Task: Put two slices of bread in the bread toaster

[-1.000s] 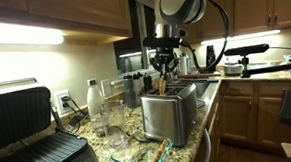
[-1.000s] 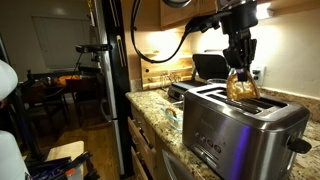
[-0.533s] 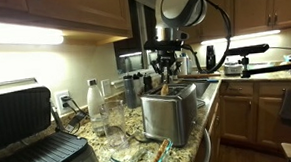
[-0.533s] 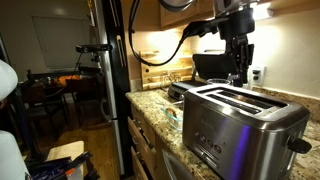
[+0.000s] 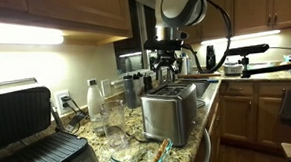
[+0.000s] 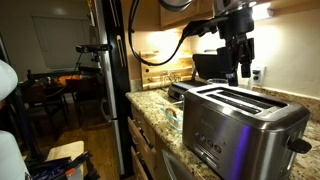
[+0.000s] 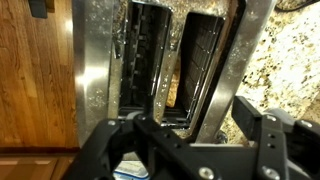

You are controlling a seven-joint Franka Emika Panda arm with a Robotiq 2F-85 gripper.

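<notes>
1. Occupying the near end of an exterior view, the black contact grill [image 5: 23, 132] is sitting well apart from the work and is playing no part in it.
2. The granite counter [image 6: 152, 103] is carrying the bread toaster [image 5: 170, 112], which is standing upright in both exterior views with its slots facing up, directly under the arm.
3. The gripper [image 6: 243, 74] is hanging just above the toaster top, clear of the metal. In the wrist view its fingers [image 7: 108, 150] are standing spread wide, with nothing between them.
4. The two slots are lying side by side, their long axis running from top to bottom of the wrist view. The fingers are opening across that axis, so a slice pinched by its flat faces would, in my judgement, be lining up with a slot.
5. One slice of bread [image 7: 180, 92] is showing as an orange-brown strip down inside the right-hand slot [image 7: 200, 55], straight below the gripper.
6. The left-hand slot [image 7: 143, 55] is reading dark, so it cannot be told whether it is holding a slice. A second slice is discernible in the glass dish in both exterior views.
</notes>
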